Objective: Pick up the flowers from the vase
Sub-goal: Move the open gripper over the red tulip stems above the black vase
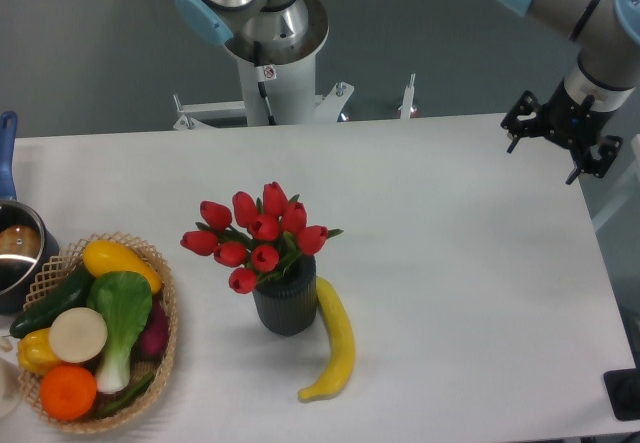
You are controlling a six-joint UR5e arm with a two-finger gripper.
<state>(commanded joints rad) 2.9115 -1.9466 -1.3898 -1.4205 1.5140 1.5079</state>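
Note:
The flowers (pixel 258 236), a bunch of red tulip buds with green leaves, stand upright in the vase (pixel 286 304), a short dark ribbed cylinder near the middle front of the white table (pixel 450 263). The bunch spreads wider than the vase and leans a little to the left. My gripper (pixel 545 161) hangs far off at the table's back right edge, well away from the flowers. Its black fingers are spread open and hold nothing.
A yellow banana (pixel 335 343) lies right against the vase's right side. A wicker basket (pixel 170 303) of vegetables and fruit sits at the front left. A metal pot (pixel 15 253) with a blue handle is at the left edge. The robot base (pixel 270 73) stands behind the table.

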